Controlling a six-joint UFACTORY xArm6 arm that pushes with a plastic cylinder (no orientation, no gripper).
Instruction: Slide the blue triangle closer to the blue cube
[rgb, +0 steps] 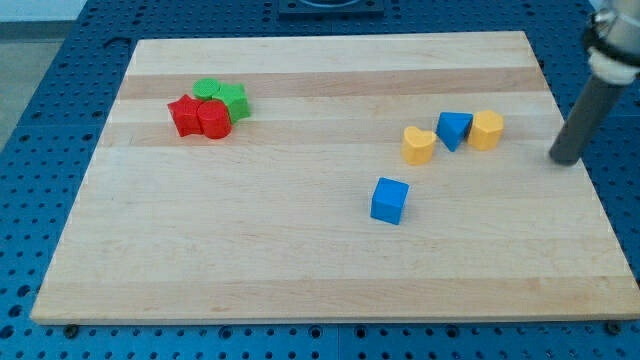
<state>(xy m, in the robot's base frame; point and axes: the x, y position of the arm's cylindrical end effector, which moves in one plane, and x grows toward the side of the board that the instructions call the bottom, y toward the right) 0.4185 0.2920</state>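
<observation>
The blue triangle (453, 130) lies right of centre on the wooden board (300, 260), between a yellow heart-shaped block (418, 145) on its left and a yellow hexagonal block (487, 130) on its right. The blue cube (389, 200) sits below and left of them, apart. My tip (565, 158) is at the board's right side, well to the right of the yellow hexagonal block and touching no block.
At the upper left a tight cluster holds two green blocks (222, 95) and two red blocks (200, 118). The board lies on a blue perforated table (40, 90).
</observation>
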